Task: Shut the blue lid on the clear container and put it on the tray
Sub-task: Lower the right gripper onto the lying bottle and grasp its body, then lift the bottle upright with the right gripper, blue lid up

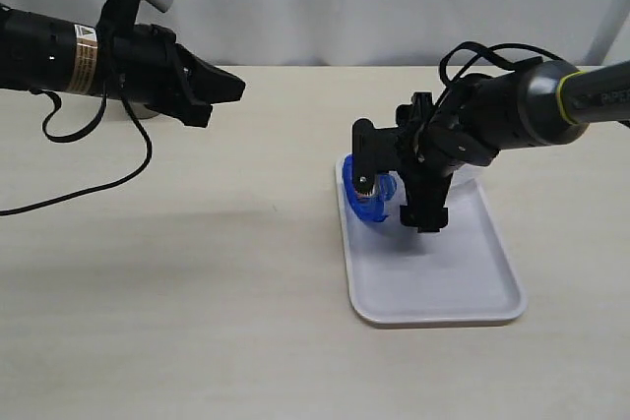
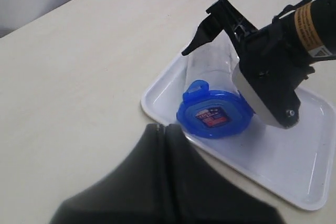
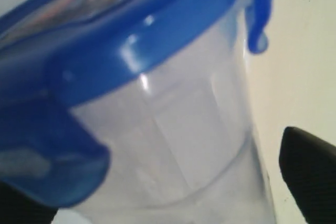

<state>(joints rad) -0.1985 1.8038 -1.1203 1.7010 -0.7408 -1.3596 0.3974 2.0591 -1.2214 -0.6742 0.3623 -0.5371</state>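
Note:
The clear container [image 2: 210, 66] lies on its side at the far-left end of the white tray [image 1: 443, 282], with the blue lid [image 1: 366, 199] fitted on its mouth. The lid's red-and-white sticker [image 2: 212, 115] faces the left wrist camera. My right gripper [image 1: 397, 202] straddles the container body [image 3: 199, 129] with its jaws spread. A strip of table shows between one finger [image 3: 310, 171] and the container wall. My left gripper [image 1: 236, 89] hovers above the table at the far left, its fingers [image 2: 165, 129] pressed together and holding nothing.
The tray [image 2: 294, 166] lies right of centre on a beige table [image 1: 197, 272]. A black cable [image 1: 98, 184] from the left arm droops onto the table at the far left. A white curtain hangs behind.

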